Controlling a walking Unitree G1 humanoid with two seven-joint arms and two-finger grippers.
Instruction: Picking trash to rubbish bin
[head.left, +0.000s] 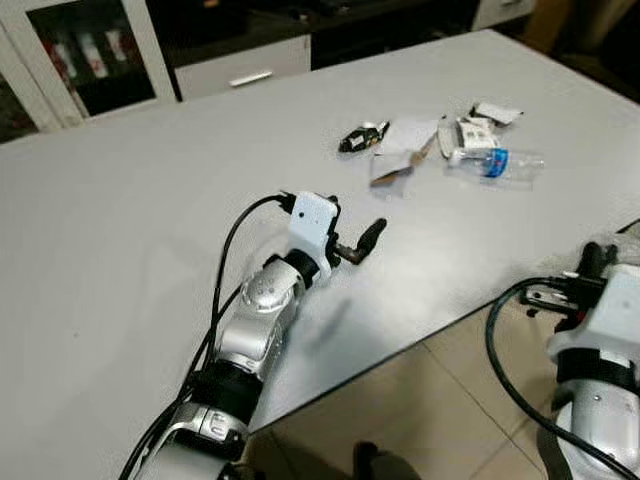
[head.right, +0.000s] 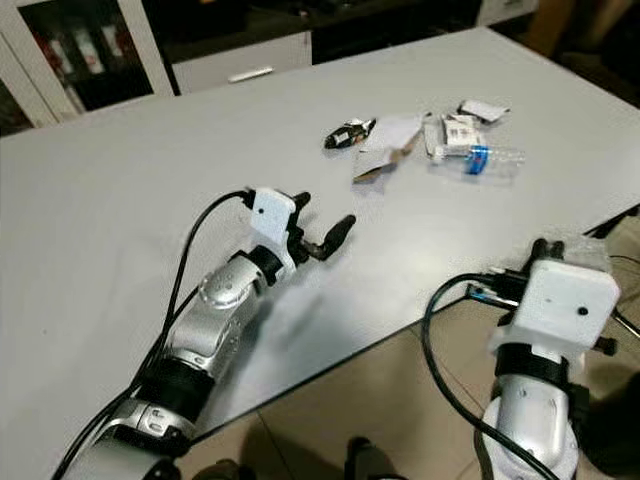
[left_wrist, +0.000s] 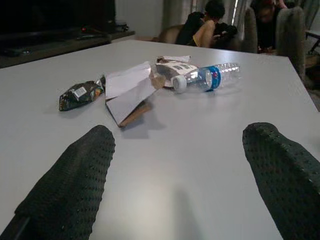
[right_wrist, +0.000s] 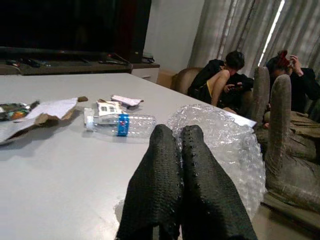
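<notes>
The clear plastic bottle with a blue label (head.left: 497, 162) lies on its side near the far right edge of the grey table (head.left: 120, 250), white cap toward the torn brown-and-white cardboard (head.left: 398, 150); its label is unreadable. The left gripper (head.left: 350, 243) hovers with its 2 fingers spread, while the right gripper (right_wrist: 181, 165) pinches clear bubble wrap (right_wrist: 227, 145)

Bare table (head.left: 150, 220) between left hand (head.left: 352, 236) and trash pile (head.left: 400, 150); plastic bottle (head.left: 500, 163) flanks pile's right.
</notes>
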